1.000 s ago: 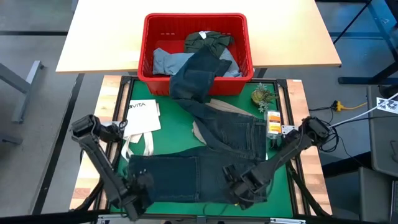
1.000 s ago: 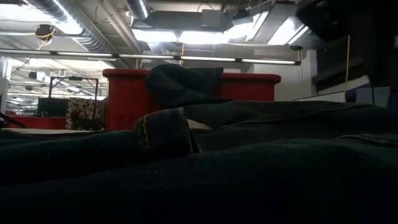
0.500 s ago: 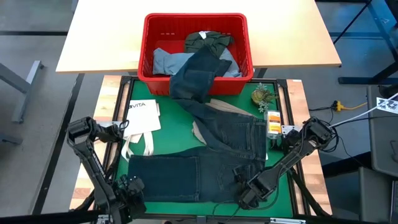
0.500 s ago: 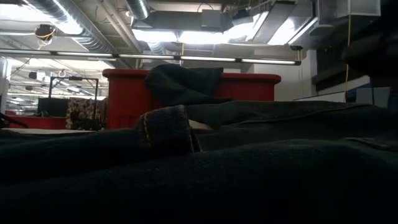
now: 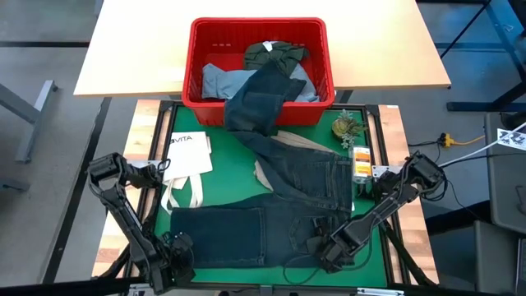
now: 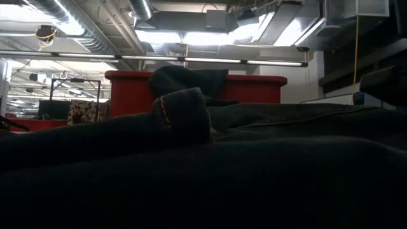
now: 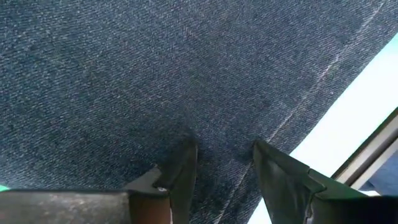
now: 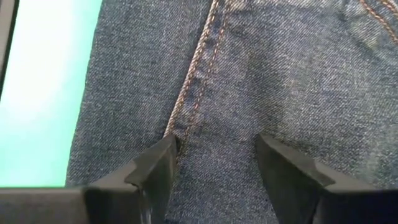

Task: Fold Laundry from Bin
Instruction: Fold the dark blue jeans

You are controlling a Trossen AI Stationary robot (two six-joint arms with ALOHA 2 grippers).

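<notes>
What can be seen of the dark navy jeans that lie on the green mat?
The dark navy denim jeans lie spread on the green mat, partly folded near the front edge. One leg runs up over the rim of the red plastic bin. Orange seam stitching shows. They cover a beige garment. The left gripper and right gripper, fingers apart, rest at the jeans' front corners.

Dark jeans point(image 5: 271, 222) are matt, coarse-woven denim; the bin point(image 5: 320, 82) is glossy plastic.

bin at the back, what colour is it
Red. The bin shows best in the high view, with garments piled inside.
</notes>
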